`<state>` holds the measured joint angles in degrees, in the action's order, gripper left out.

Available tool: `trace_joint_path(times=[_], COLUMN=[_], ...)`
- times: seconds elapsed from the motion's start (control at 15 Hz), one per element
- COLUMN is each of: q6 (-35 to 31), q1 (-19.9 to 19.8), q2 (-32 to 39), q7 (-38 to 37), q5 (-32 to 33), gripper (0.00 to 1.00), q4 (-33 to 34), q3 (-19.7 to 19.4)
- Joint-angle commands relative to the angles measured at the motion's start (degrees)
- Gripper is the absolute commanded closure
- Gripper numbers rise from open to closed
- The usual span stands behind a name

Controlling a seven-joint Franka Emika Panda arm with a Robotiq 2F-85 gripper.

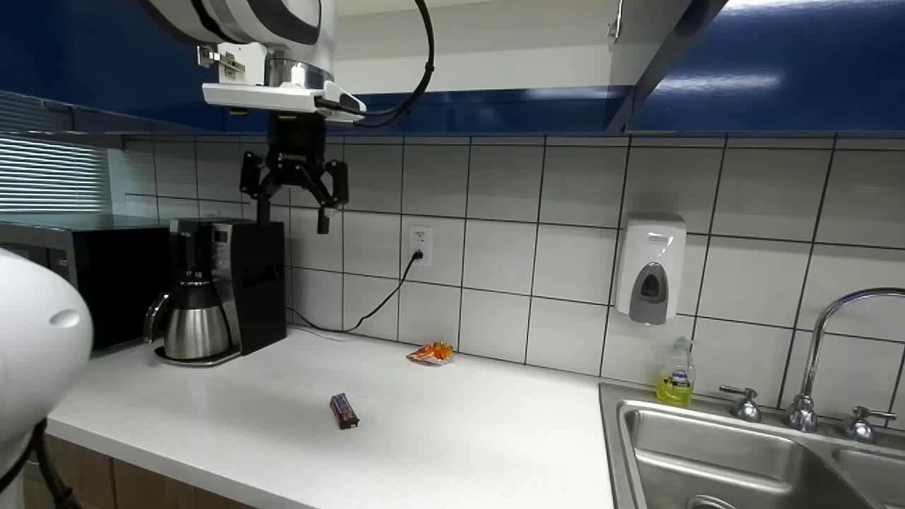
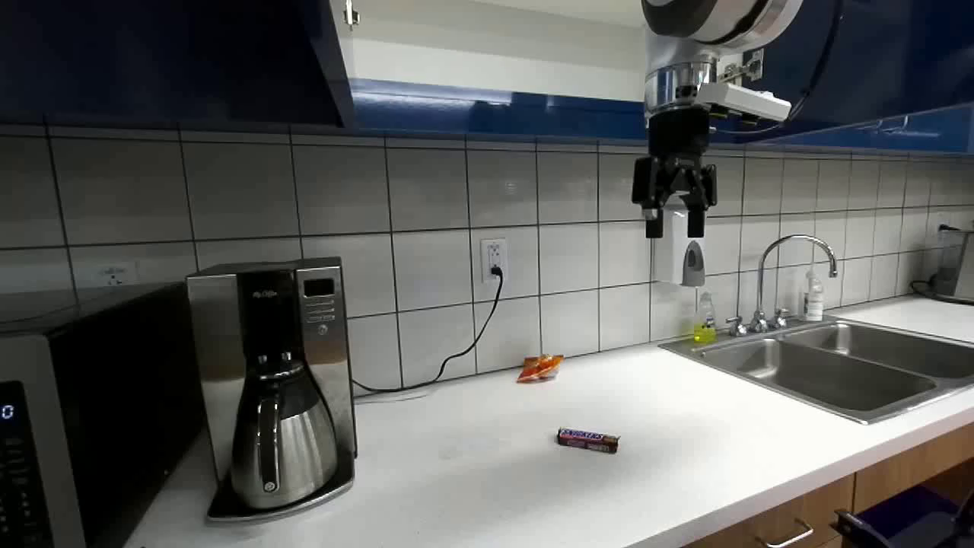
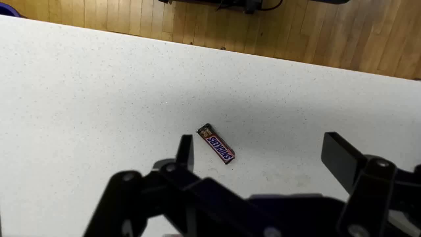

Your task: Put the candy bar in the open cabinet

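Candy bar (image 2: 587, 440) lies on the counter (image 2: 456, 479), well below the hand (image 2: 675, 225).

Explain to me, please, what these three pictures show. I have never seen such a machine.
The machine is a robot arm; its black gripper hangs above a white countertop, open and holding nothing. Two pictures come from cameras outside the robot. The third, taken at the arm's wrist, looks down past the gripper's fingers. On the countertop lie a candy bar and, near the tiled wall, a crumpled orange packet. A coffee maker with a steel pot stands there too, beside a microwave. Above is the open cabinet, where the candy bar should go.
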<state>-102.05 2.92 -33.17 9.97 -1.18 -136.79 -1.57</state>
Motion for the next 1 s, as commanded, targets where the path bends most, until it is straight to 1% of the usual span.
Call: trace_joint_path(times=[0.0, 0.27, 0.47, 0.73, 0.93], q6=[0.14, 0.13, -1.45, -5.36, -9.78], q1=[-0.04, -0.04, -0.27, -0.61, -0.68], q2=[0.06, 0.06, 0.28, 1.96, 4.14], q7=[0.0, 0.0, -1.0, -2.3, -2.94], q5=[-0.02, -0.02, 0.05, 0.4, 0.47], gripper=[0.0, 0.0, 0.0, 0.0, 0.0], q4=[0.13, 0.13, -0.61, -2.65, -4.38], q3=[0.05, 0.05, 0.32, 0.6, 0.73])
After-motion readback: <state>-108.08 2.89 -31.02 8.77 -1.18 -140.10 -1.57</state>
